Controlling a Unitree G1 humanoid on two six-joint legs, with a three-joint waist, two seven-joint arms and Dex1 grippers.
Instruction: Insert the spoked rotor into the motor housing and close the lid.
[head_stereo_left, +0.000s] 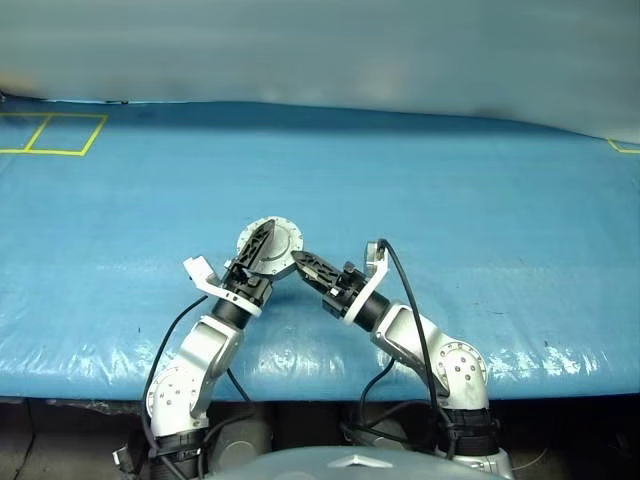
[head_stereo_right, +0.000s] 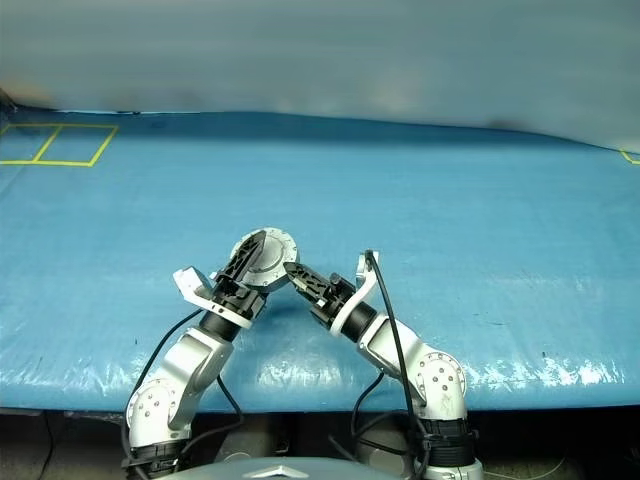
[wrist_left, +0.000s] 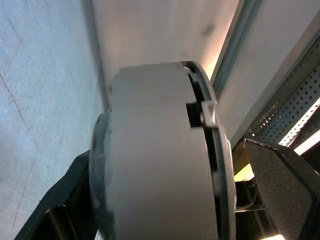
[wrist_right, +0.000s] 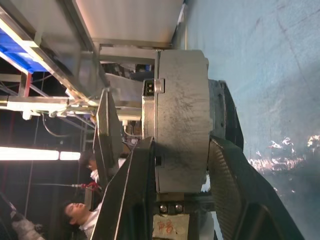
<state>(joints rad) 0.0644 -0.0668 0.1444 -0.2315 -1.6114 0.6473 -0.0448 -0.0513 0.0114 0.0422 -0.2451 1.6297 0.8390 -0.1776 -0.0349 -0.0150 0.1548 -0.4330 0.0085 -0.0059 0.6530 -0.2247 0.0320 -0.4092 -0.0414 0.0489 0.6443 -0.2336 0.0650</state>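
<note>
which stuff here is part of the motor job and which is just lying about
Part of the job:
- motor housing, held up above the table
- its lid, shut on the housing
- right gripper, clamped on the housing
- left gripper, jaws either side of the housing

Just there:
- blue table cover
- yellow tape squares
- a person in the background

Wide bench under wrinkled glossy blue tarpaulin cover (head_stereo_left: 450, 200). Yellow tape rectangle outlines (head_stereo_left: 52, 134) at far left corner, another yellow tape mark (head_stereo_left: 622, 147) at far right edge. Pale grey blurred wall (head_stereo_left: 320, 50) behind. Bright fluorescent ceiling strip light (wrist_right: 35, 155), grey metal ceiling beams (wrist_right: 130, 50) overhead.
</note>
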